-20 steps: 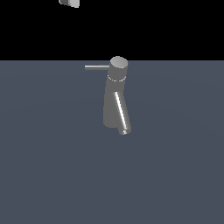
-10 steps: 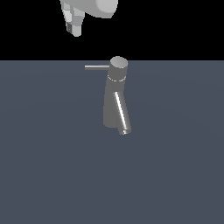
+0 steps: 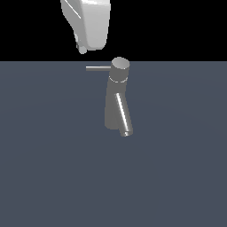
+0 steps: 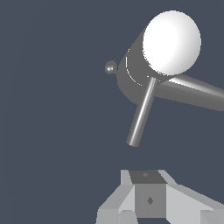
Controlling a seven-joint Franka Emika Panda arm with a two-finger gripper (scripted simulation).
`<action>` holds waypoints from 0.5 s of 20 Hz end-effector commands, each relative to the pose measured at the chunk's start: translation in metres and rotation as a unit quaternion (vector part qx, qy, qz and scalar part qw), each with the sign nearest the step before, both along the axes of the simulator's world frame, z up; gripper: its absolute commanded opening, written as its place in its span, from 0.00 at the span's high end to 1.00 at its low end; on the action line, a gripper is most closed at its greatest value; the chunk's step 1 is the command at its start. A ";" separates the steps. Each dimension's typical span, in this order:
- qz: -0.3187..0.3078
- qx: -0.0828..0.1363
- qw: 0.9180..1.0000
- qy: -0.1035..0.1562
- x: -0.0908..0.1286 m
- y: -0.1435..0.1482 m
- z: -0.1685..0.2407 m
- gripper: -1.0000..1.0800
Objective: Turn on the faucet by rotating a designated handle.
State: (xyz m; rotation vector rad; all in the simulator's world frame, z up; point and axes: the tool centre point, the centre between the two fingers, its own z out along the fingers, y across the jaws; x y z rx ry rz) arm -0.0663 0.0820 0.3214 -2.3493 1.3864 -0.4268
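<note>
A: Where does the faucet [image 3: 117, 104] stand?

B: Upright on the dark blue-grey surface [image 3: 48, 168], near the middle of the exterior view, its slanted spout [image 3: 123, 116] pointing down toward the camera.

A: And the handle [image 3: 98, 68]?

B: A thin rod projecting from the top cap toward the exterior view's left, level with the surface's far edge.

A: The end effector [image 3: 81, 48]?

B: It hangs above the handle's free end, apart from it. Whether its fingers are spread or closed cannot be told.

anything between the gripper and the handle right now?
Nothing. In the wrist view, only bare dark floor separates the gripper from the handle tip. The exterior view shows an open gap too, with the gripper above the faucet.
</note>
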 end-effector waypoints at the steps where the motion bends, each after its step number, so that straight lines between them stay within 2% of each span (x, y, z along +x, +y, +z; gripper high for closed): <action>1: -0.029 0.011 0.999 -0.009 0.014 -0.001 -0.007 1.00; 10: -0.107 0.039 0.993 -0.030 0.051 -0.007 -0.023 1.00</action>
